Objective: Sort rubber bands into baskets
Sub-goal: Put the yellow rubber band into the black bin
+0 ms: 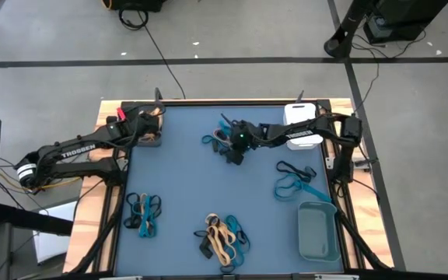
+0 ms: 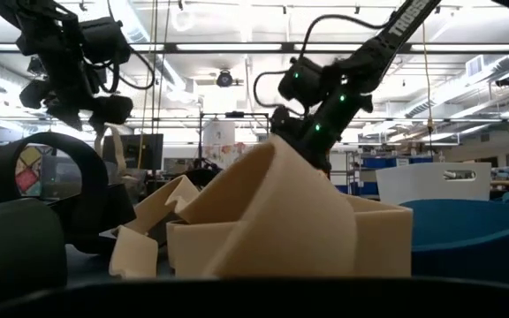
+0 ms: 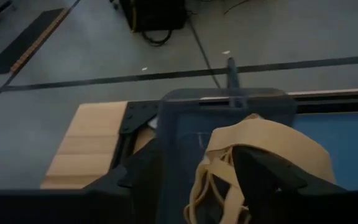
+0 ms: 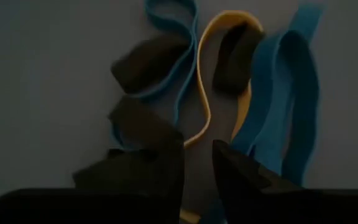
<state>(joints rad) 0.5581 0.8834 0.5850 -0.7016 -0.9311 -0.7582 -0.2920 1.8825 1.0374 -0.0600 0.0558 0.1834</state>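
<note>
Directly beneath the left gripper (image 3: 229, 186), fingers spread, tan rubber bands (image 3: 260, 149) drape over the dark basket (image 3: 185, 124). Between the right gripper's (image 4: 197, 168) nearly closed fingers lies a yellow band (image 4: 207, 112), flanked by blue bands (image 4: 291, 106).

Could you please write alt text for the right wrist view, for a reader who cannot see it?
The right gripper hovers narrowly open over a tangle of rubber bands on the blue mat: blue loops, one yellow loop and dark bands.

A blue table mat (image 1: 185, 171), wooden table edge (image 1: 86, 218), black floor cables (image 1: 155, 47).
</note>
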